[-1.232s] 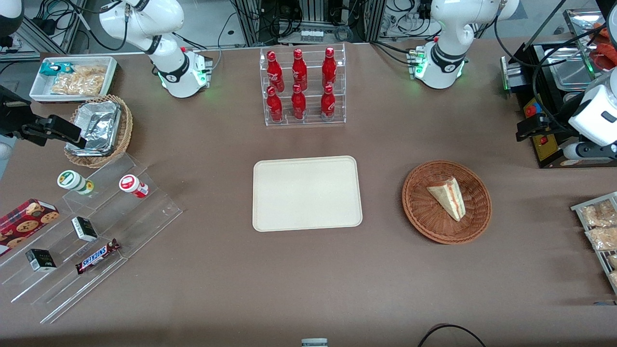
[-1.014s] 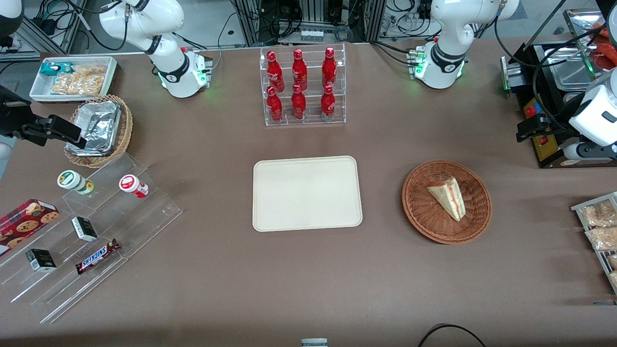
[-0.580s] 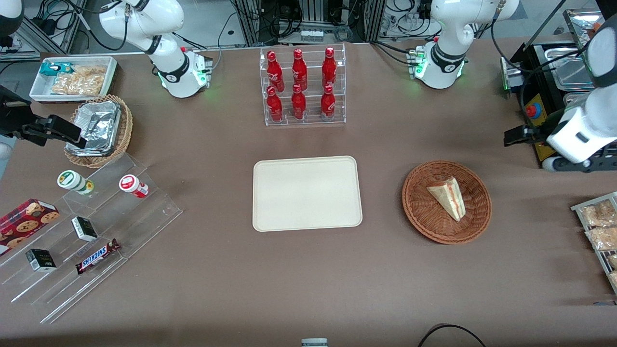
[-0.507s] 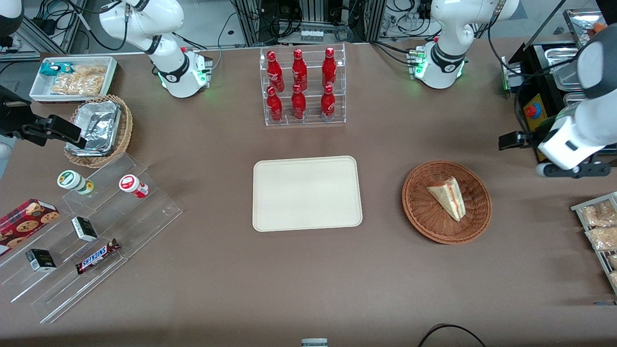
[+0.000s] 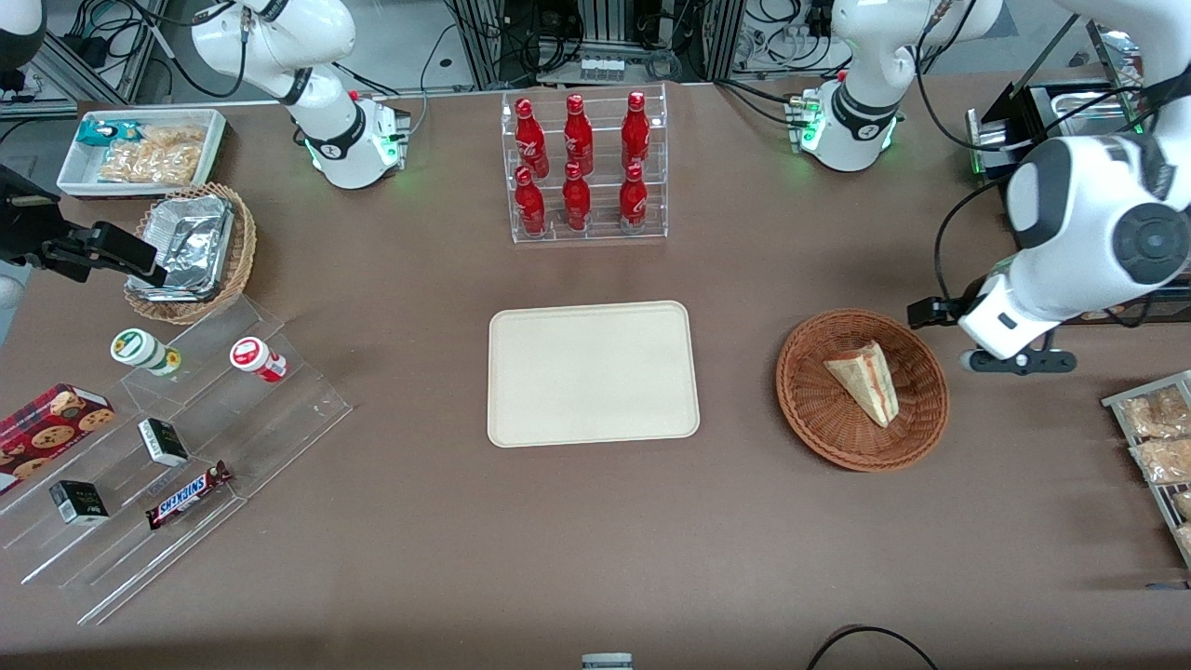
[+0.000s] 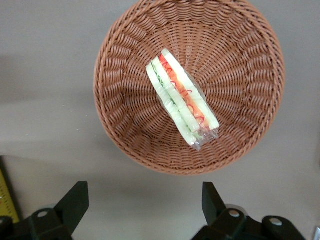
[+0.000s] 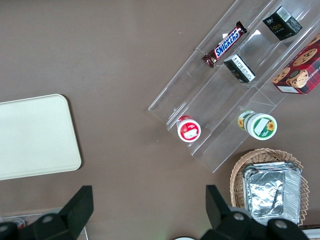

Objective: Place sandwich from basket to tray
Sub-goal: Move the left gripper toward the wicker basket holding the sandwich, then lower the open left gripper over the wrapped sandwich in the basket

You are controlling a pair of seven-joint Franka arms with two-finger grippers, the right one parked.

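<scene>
The sandwich (image 5: pixel 865 380), a pale wedge with red and green filling, lies in the round reddish-brown basket (image 5: pixel 809 409). The cream tray (image 5: pixel 593 372) sits bare at the table's middle, toward the parked arm's end from the basket. My left gripper (image 5: pixel 996 344) hovers just outside the basket's rim, on the working arm's side. In the left wrist view the sandwich (image 6: pixel 181 102) rests on edge in the basket (image 6: pixel 125 115). The gripper (image 6: pixel 142 200) there is open, with only table between its fingertips (image 6: pixel 75 200). The right wrist view shows a corner of the tray (image 7: pixel 35 135).
A clear rack of red bottles (image 5: pixel 584 167) stands farther from the camera than the tray. A wire rack of snack bags (image 5: pixel 1154 437) is at the working arm's end. Acrylic steps with snacks (image 5: pixel 177 447), a tan basket of foil trays (image 5: pixel 191 251) and a white bin (image 5: pixel 140 149) lie toward the parked arm's end.
The left arm has swung in from the table's working end toward the basket, and the gripper now hangs beside its rim. The sandwich, basket and tray have not moved.
</scene>
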